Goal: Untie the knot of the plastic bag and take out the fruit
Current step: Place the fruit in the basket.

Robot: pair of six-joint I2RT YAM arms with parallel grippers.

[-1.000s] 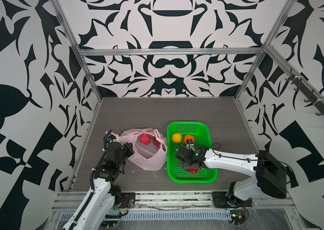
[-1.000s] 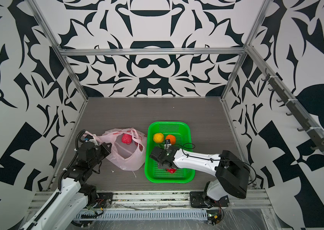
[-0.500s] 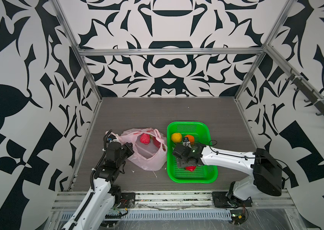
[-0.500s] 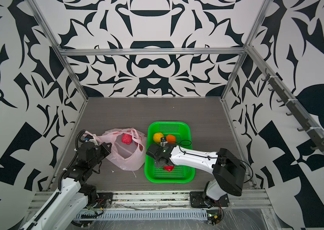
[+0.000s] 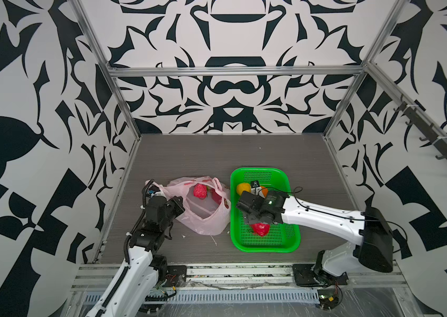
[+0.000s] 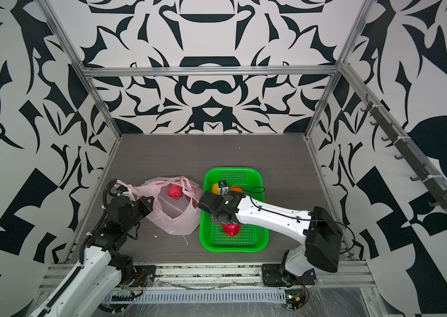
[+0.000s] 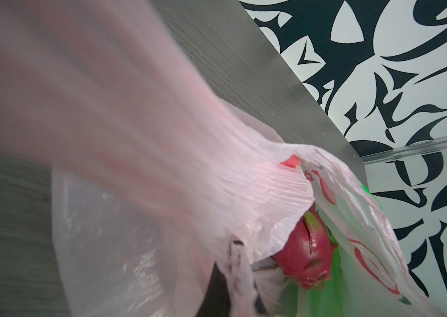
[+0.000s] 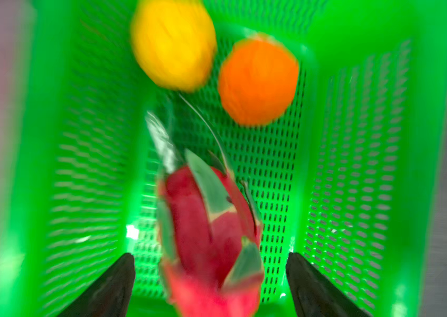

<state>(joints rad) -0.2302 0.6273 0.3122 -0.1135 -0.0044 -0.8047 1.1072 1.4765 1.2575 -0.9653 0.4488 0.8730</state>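
Left gripper (image 5: 158, 193) clamps the plastic bag (image 5: 205, 219); right gripper (image 8: 210, 255) spread wide over the dragon fruit (image 8: 205, 219)

No word, number or brand could be read anywhere. The only marking was the red print (image 7: 375, 264) on the plastic bag (image 7: 178, 170). In the left wrist view it showed as curved red strokes and a small solid red patch (image 7: 290, 161) on the crumpled film by the bag's open mouth. The folds broke the strokes up, and no letter could be made out. In both top views the print was too small to tell.
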